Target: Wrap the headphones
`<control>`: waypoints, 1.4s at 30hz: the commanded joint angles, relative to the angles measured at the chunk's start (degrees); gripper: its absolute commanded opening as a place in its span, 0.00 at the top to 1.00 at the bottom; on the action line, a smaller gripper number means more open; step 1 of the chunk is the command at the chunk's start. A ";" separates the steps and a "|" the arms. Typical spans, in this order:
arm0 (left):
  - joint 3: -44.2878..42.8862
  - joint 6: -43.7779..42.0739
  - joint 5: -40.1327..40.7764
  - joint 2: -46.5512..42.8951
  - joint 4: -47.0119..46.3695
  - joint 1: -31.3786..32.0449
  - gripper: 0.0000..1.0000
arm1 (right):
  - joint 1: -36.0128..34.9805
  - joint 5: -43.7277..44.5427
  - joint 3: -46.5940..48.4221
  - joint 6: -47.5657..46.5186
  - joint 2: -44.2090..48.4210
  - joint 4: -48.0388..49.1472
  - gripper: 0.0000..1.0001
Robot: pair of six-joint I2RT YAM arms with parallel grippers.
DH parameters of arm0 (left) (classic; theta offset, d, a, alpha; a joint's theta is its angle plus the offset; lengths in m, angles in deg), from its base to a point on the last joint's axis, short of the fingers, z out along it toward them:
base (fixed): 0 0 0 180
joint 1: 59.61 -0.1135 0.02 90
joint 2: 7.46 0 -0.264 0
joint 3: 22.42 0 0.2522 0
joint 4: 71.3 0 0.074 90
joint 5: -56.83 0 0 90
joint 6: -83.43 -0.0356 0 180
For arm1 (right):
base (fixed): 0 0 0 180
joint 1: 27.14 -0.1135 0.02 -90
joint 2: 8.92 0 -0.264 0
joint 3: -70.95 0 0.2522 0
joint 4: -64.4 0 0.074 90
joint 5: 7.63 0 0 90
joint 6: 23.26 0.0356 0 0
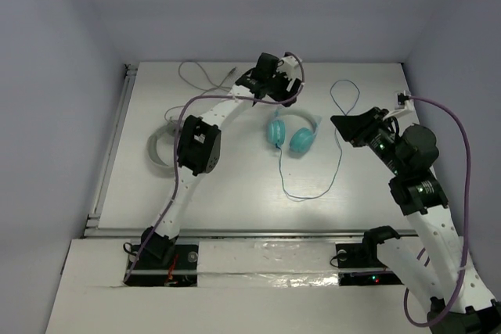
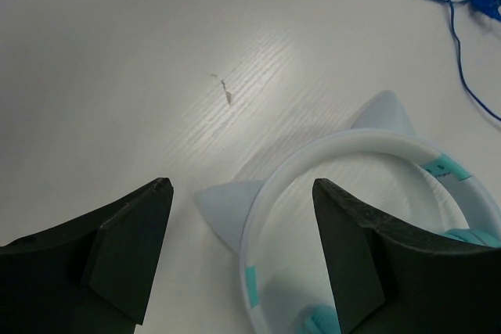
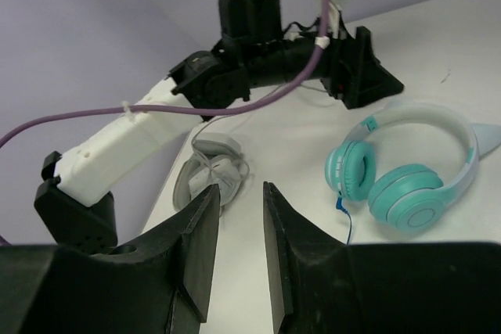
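Teal round-cupped headphones (image 1: 301, 140) with a white cat-eared headband (image 2: 352, 145) lie partly between the wide-open jaws of our empty left pincer (image 2: 239, 209), where closing off-centre might shove them aside.

Headphones (image 1: 291, 134): teal cups, white headband; cable (image 1: 342, 146) blue; table (image 1: 235, 193) white.

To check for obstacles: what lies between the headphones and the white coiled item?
Only bare table between headphones and coil in the right wrist view; from above, the left arm crosses over it.
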 commanded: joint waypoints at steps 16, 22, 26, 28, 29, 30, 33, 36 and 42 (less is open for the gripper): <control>-1.73 -2.93 11.10 5.83 1.25 1.98 0.42 | -0.34 -5.59 -0.22 0.05 1.32 3.53 0.66; 4.51 -3.90 11.02 3.10 1.51 1.98 0.55 | -0.34 -6.29 0.13 0.58 1.23 4.59 0.67; 5.83 -3.99 10.41 2.49 2.40 1.98 0.81 | -0.34 -6.82 -0.57 1.19 1.06 5.56 0.69; 8.45 -3.38 10.66 1.18 1.78 1.98 0.88 | -0.34 -7.52 -0.75 1.55 1.06 5.91 0.69; 9.43 -2.85 11.71 0.73 0.91 1.98 0.98 | -0.34 -7.61 -0.75 1.46 1.06 6.00 0.69; 10.48 -0.67 12.51 0.03 0.12 1.98 1.00 | -0.34 -7.44 -0.84 1.46 1.23 5.91 0.69; 16.46 3.90 16.63 -4.01 -3.57 1.98 1.00 | -0.34 -7.78 -0.93 1.37 0.71 5.91 0.69; 22.78 12.86 20.15 -8.49 -6.03 1.98 1.00 | -0.34 -8.49 -1.10 1.37 0.35 6.00 0.70; 39.48 28.08 24.65 -17.90 -11.13 1.98 1.00 | -0.87 -8.84 -1.19 0.67 0.09 5.21 0.70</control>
